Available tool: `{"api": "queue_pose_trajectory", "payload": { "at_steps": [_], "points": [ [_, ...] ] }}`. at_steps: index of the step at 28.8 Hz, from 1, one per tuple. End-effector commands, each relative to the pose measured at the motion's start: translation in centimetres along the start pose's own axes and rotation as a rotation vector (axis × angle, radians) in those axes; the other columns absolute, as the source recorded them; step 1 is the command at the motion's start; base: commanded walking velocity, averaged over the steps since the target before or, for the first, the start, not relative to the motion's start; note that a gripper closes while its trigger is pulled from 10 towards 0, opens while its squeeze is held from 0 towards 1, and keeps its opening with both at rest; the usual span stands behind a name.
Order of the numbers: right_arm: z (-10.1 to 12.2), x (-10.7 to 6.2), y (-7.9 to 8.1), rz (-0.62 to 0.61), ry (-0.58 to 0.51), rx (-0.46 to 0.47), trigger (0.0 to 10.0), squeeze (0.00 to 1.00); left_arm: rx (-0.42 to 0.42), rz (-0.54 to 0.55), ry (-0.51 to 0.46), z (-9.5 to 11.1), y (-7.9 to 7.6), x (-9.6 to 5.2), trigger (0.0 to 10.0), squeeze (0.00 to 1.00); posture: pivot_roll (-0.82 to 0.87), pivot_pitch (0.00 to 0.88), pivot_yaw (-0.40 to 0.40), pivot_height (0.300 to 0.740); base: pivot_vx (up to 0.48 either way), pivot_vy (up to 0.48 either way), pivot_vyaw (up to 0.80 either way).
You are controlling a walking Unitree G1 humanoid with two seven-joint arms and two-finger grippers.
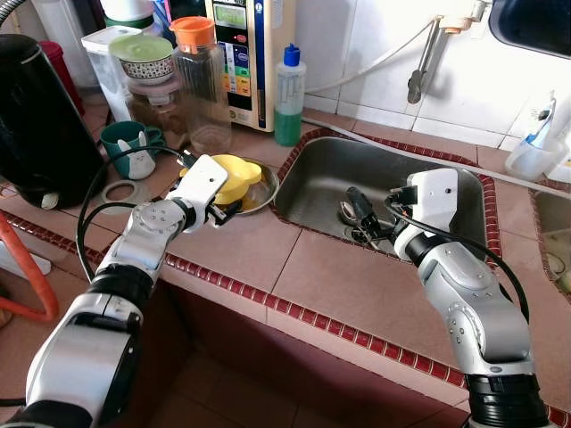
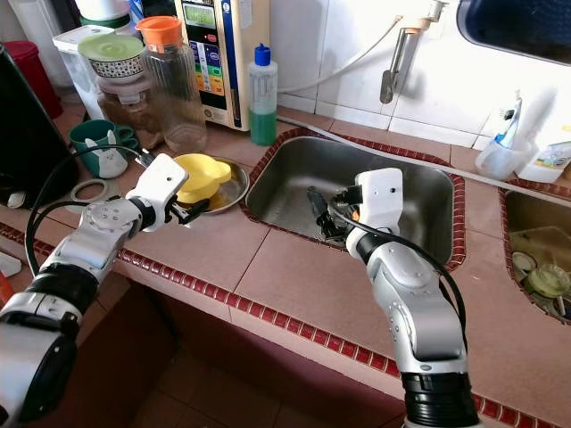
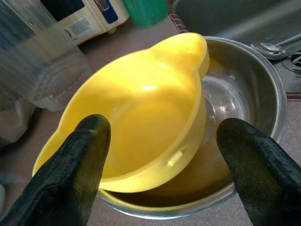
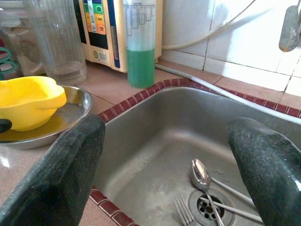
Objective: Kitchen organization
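The left end effector (image 1: 227, 207) hung at the near edge of a steel dish (image 3: 263, 84) on the tiled desk (image 1: 268, 254), its 2 black fingers (image 3: 77, 165) spread wide, 1 over the inside of a yellow bowl (image 3: 136, 113) and 1 outside its rim, not touching it. That bowl sat tilted inside the steel dish, just left of the sink (image 1: 330, 178). The right end effector (image 1: 364, 212) reached over the sink's front rim, fingers (image 4: 70, 169) also wide apart and holding nothing. Below it, at the drain, lay a spoon (image 4: 201, 173) and a fork (image 4: 184, 210) close together. Behind the dish stood a clear jug with an orange lid (image 1: 198, 80), a green mug (image 1: 127, 147) to its left, and a bottle of green liquid (image 1: 289, 98) by the sink's back corner. A black kettle (image 1: 40, 116) stood at the far left
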State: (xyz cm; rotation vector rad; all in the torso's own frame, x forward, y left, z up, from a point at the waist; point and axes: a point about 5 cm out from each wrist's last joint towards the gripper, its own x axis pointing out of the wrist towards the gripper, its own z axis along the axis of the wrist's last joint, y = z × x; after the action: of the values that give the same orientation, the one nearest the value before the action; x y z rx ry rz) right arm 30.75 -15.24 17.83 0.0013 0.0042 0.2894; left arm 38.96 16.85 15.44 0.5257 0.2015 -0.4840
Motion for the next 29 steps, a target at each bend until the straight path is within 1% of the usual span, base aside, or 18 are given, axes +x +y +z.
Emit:
{"api": "queue_pose_trajectory", "payload": {
  "at_steps": [1, 15, 22, 27, 28, 29],
  "points": [
    [0.53, -0.20, -0.20, -0.007, -0.015, -0.009, 10.0, 0.00, 0.019, -0.005, -0.004, 0.36, 0.37, 0.00, 0.0, 0.00, 0.00, 0.000, 0.036, 0.740, 0.000, 0.000, 0.00],
    [0.62, -0.11, -0.16, -0.009, -0.016, -0.010, 10.0, 0.00, 0.024, -0.018, 0.003, 0.12, 0.45, 0.11, 0.0, 0.00, -0.01, 0.000, 0.039, 0.740, 0.000, 0.000, 0.00],
    [0.65, -0.30, -0.52, -0.018, -0.014, -0.018, 10.0, 0.00, 0.025, -0.019, 0.002, 0.08, 0.38, 0.16, 0.0, 0.00, -0.01, 0.000, 0.041, 0.740, 0.000, 0.000, 0.00],
    [0.62, -0.30, -0.42, -0.016, -0.013, -0.017, 10.0, 0.00, 0.030, 0.003, -0.016, 0.35, 0.55, 0.19, 0.0, 0.00, -0.01, 0.000, 0.040, 0.740, 0.000, 0.000, 0.00],
    [0.62, -0.29, -0.43, -0.016, -0.013, -0.017, 10.0, 0.00, 0.038, 0.004, -0.037, 0.60, 0.58, 0.18, 0.0, 0.00, -0.01, 0.000, 0.040, 0.740, 0.000, 0.000, 0.00],
    [0.62, -0.29, -0.43, -0.016, -0.013, -0.017, 10.0, 0.00, 0.038, 0.004, -0.037, 0.60, 0.58, 0.18, 0.0, 0.00, -0.01, 0.000, 0.040, 0.740, 0.000, 0.000, 0.00]
  ]
}}
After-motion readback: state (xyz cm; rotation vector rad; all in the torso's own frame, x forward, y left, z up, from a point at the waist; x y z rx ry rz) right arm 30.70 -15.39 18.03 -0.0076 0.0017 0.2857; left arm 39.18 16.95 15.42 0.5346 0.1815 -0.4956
